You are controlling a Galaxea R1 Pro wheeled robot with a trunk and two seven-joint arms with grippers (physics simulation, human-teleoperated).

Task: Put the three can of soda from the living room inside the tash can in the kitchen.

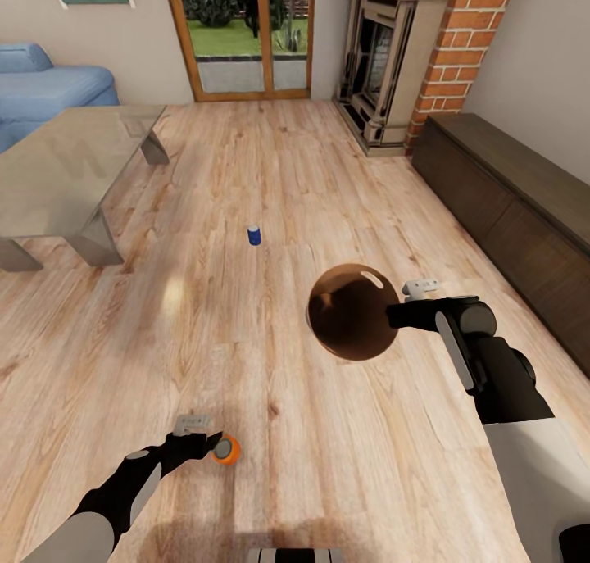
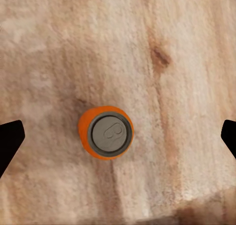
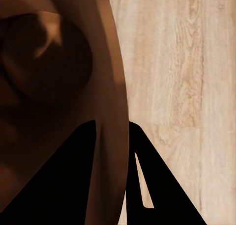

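Close by on the open wood floor [image 1: 246, 186], a little left of centre: orange can [image 2: 105, 132] upright, silver top up, between the left gripper [image 1: 215, 446]'s wide-open fingers [image 2: 10, 139], untouched. Probably light, smooth, easily tipped; best pinched mid-body. Further off, blue can [image 1: 254, 235]. Right gripper [image 1: 392, 311] clamped on the trash can [image 1: 354, 311]'s rim, coppery inside showing.

1. Head view: high, facing forward and down over the wood floor [image 1: 270, 178].
2. Left wrist view: straight down, close above an orange can [image 2: 105, 132], shared with the head view [image 1: 227, 449].
3. Right wrist view: pressed against the bin [image 3: 59, 87] rim, shared likewise [image 1: 354, 311].
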